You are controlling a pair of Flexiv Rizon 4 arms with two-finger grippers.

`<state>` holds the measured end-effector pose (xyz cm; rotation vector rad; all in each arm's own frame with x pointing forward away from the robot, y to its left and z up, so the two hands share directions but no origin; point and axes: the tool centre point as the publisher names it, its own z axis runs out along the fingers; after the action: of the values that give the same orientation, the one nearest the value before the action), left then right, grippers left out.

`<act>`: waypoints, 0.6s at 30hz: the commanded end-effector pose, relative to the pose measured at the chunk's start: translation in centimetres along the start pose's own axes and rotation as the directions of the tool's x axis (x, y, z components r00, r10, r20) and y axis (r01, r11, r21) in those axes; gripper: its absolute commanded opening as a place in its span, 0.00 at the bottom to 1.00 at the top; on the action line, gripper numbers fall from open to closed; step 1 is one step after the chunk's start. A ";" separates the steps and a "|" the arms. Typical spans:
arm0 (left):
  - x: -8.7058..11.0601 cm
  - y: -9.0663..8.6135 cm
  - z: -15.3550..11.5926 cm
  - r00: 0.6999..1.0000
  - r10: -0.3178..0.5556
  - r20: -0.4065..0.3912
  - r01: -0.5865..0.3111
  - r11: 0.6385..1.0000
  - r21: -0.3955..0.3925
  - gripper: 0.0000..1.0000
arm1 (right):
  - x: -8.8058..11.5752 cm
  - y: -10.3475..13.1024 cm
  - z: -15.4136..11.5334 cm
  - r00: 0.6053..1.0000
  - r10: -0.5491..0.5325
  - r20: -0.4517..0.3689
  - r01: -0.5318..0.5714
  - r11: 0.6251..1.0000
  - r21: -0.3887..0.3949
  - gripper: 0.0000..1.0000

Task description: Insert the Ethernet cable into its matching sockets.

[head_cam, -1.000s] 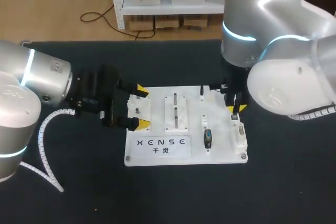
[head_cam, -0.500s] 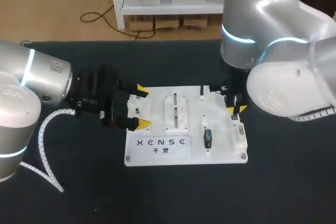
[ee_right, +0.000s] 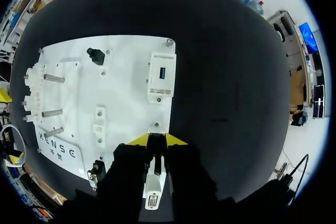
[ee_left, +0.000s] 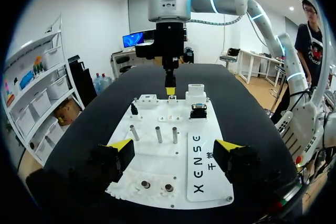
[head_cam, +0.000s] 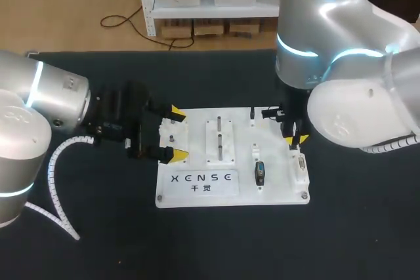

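The white socket board (head_cam: 197, 196) lies on the black table. At its left edge the left gripper (head_cam: 176, 133) has its fingers spread wide either side of the board's corner. They grip nothing and look set to steady the board. That arm has not moved over the last second. Further back, over the board's right side, the right gripper (head_cam: 293, 139) points straight down with its yellow tips almost together. In its wrist view they pinch a slim dark plug (ee_right: 156, 160), which I take to be the Ethernet cable's connector, though its shape is too small to confirm. It is going into a white socket block (head_cam: 300, 163) at the board's right edge. In the last second this gripper has sunk slightly. That reads as the plug being pressed into its socket.
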<state>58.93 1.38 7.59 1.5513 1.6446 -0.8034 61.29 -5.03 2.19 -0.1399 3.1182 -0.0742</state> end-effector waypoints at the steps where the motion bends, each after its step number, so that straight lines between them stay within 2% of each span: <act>1: 0.2 -0.1 0.0 1.000 0.003 0.007 -0.003 1.000 -0.005 1.00 | 0.0 0.0 1.4 1.000 -0.002 -0.006 0.002 1.000 0.002 0.00; 11: 0.2 -0.1 0.0 1.000 0.003 0.007 -0.003 1.000 -0.005 1.00 | 0.1 0.2 1.9 1.000 -0.001 -0.016 0.001 1.000 0.002 0.00; 15: 0.2 -0.1 0.0 1.000 0.003 0.007 -0.003 1.000 -0.005 1.00 | 0.0 -0.1 1.2 1.000 -0.003 0.002 0.003 1.000 0.010 0.00; 16: 0.2 -0.1 0.0 1.000 0.003 0.007 -0.003 1.000 -0.005 1.00 | 0.1 -0.1 0.9 1.000 -0.003 0.009 0.003 1.000 0.006 0.45; 17: 0.2 -0.1 0.0 1.000 0.003 0.007 -0.003 1.000 -0.005 1.00 | 0.1 -0.2 0.4 1.000 0.001 0.016 -0.001 1.000 0.002 1.00; 18: 0.2 -0.1 0.0 1.000 0.003 0.007 -0.003 1.000 -0.005 1.00 | 0.1 -0.2 0.0 1.000 -0.002 0.019 0.002 1.000 -0.010 1.00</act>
<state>58.93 1.38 7.59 1.5513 1.6446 -0.8034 61.58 -4.81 2.00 -0.1414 3.1140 -0.0797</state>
